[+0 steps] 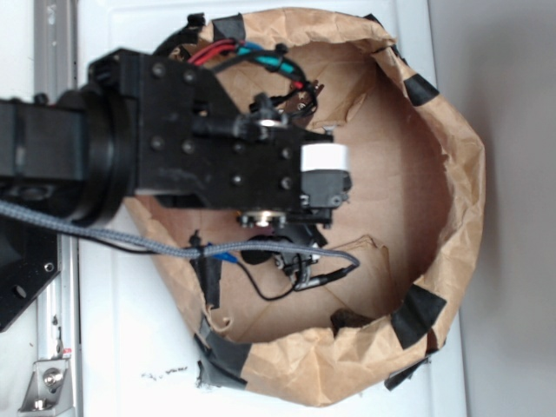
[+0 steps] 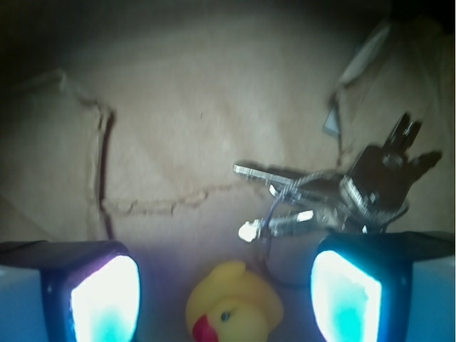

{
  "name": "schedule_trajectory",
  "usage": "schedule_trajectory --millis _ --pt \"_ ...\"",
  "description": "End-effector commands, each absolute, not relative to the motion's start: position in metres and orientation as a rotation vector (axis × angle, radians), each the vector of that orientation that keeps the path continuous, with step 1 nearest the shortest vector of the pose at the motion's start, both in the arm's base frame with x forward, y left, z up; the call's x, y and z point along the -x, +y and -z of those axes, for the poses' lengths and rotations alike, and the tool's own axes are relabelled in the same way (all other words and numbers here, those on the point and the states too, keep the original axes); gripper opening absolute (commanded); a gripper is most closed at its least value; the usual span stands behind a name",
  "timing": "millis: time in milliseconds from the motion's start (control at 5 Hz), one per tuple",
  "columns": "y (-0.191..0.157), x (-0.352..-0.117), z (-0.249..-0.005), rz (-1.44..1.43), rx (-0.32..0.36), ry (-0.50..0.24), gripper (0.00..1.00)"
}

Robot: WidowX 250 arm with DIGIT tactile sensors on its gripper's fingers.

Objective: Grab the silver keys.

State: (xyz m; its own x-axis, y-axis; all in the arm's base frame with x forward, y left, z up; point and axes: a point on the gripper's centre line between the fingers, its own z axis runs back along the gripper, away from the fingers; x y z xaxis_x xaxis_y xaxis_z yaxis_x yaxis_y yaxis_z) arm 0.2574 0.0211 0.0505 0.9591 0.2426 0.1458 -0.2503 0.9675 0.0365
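The silver keys (image 2: 342,192) lie on brown paper in the wrist view, a shiny bunch on a thin wire ring, right of centre and just above my right fingertip (image 2: 349,299). My gripper (image 2: 226,299) is open, its two glowing pads wide apart. A small yellow rubber duck (image 2: 231,306) sits between the fingers, untouched by either pad. In the exterior view my gripper (image 1: 313,187) hangs over the inside of a brown paper bag (image 1: 452,156). There the arm hides the keys and the duck.
The paper bag is rolled down into a shallow bowl held with black tape (image 1: 417,314) on a white surface (image 1: 130,330). A grey braided cable (image 1: 130,234) and thin wires run across the arm. Torn paper edges (image 2: 107,149) crease the bag floor.
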Motion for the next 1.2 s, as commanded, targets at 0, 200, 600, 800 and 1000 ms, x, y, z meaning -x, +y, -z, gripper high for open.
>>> schedule_trajectory --millis 0,200,600,800,1000 --pt "0.04 -0.269 -0.06 -0.397 -0.12 -0.269 1.0" --pt "0.058 -0.271 -0.048 -0.583 -0.212 -0.312 1.0" --pt "0.076 -0.244 -0.03 -0.648 -0.256 -0.274 1.0" --pt "0.076 -0.244 -0.029 -0.656 -0.255 -0.26 1.0" --pt "0.077 -0.244 -0.03 -0.657 -0.243 -0.257 1.0"
